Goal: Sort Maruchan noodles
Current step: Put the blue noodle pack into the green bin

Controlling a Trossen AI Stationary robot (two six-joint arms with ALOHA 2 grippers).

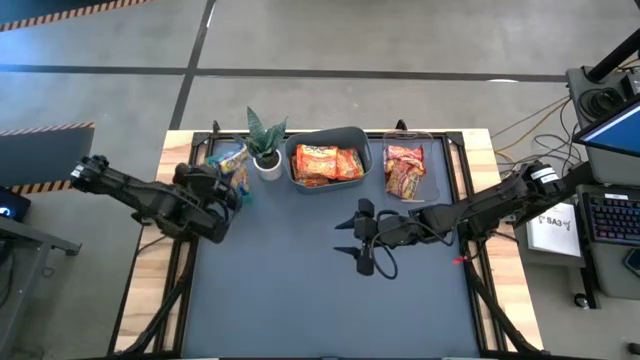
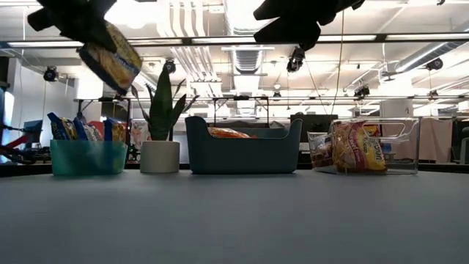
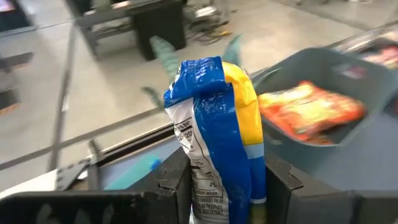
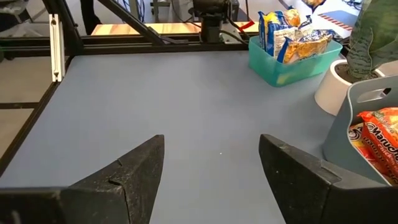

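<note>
Clamped on a crinkly blue, white and yellow plastic noodle packet (image 3: pixel 214 137): the left gripper (image 3: pixel 224 186), raised above the worktop's far left corner, over a small teal plastic bin (image 2: pixel 88 158) stuffed with upright packets of the same blue-and-yellow kind (image 4: pixel 292 37). Spread wide with nothing between its fingers: the right gripper (image 4: pixel 211 180), held in the air over the bare middle of the grey worktop (image 1: pixel 300 290), pointing toward the left side. Lined up along the far edge, from left to right: the teal bin, a white pot with a spiky green plant (image 1: pixel 266 145), a dark grey-blue rounded plastic tub (image 1: pixel 328 158) filled with orange-yellow packets (image 1: pixel 328 163), and a clear plastic box (image 1: pixel 410 168) near the far right corner with red-and-white packets (image 1: pixel 405 168) inside. Standing just beside the grey tub's left end: the plant pot. No packets lying loose on the worktop.
</note>
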